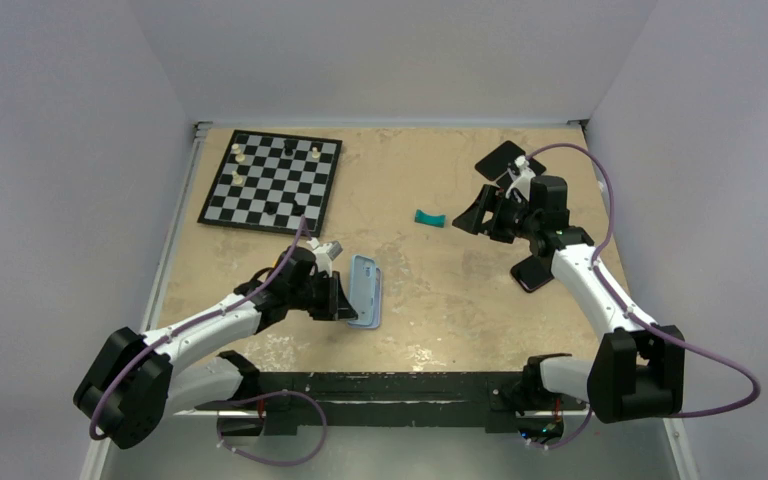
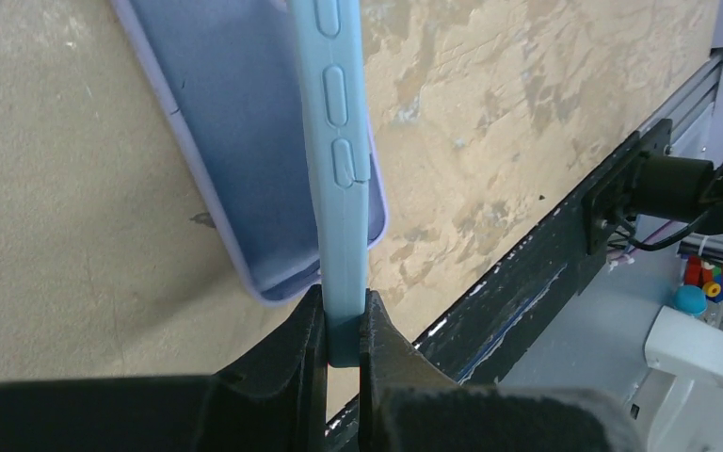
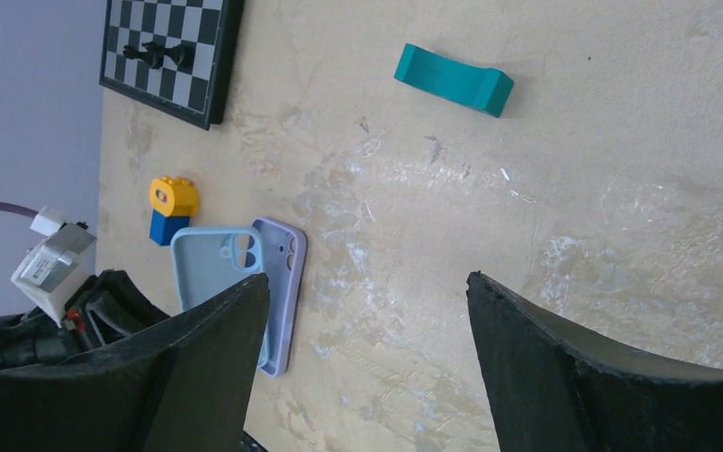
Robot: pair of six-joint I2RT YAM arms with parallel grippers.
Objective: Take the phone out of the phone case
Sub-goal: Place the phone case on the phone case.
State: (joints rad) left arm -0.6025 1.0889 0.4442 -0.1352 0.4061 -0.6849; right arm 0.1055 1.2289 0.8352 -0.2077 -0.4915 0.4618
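Note:
My left gripper (image 1: 344, 300) (image 2: 344, 330) is shut on the bottom edge of a light blue phone case (image 2: 337, 141), holding it on its side. The case is empty and shows in the top view (image 1: 365, 285) and the right wrist view (image 3: 209, 268). A lavender case (image 2: 235, 132) (image 3: 284, 273) lies flat on the table right beside and under it. A dark phone (image 1: 534, 273) lies on the table next to my right forearm. My right gripper (image 1: 480, 218) (image 3: 367, 282) is open and empty, held above the table at the right, apart from both cases.
A chessboard (image 1: 272, 181) with a few pieces sits at the back left. A teal curved block (image 1: 427, 219) (image 3: 454, 80) lies mid-table. A yellow and blue brick (image 3: 169, 209) stands by the cases. A dark flat object (image 1: 505, 157) lies behind the right gripper. The black front rail (image 2: 546, 273) is close.

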